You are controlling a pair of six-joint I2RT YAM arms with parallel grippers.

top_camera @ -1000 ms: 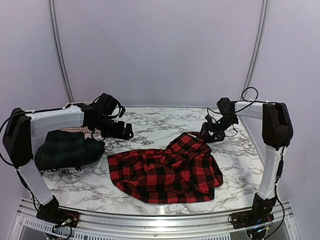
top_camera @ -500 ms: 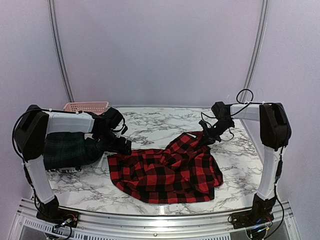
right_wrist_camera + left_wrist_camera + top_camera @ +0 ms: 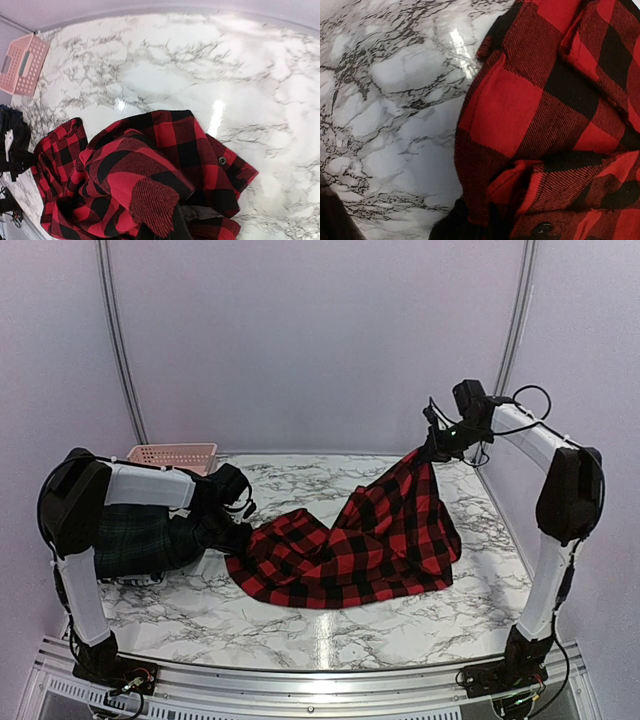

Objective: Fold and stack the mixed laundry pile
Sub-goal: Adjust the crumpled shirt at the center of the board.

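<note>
The red-and-black checked shirt spans both arms. Its long axis slopes from the left end effector, low by the counter, up to the raised right end effector. Each is clenched on an opposite end of the cloth. The flannel sags creased below the right one, its lower edge trailing on the counter. A dark green plaid garment lies just outboard of the left end effector.

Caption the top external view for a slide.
A red-and-black checked shirt stretched between left gripper, low by the table, and right gripper, raised.
</note>
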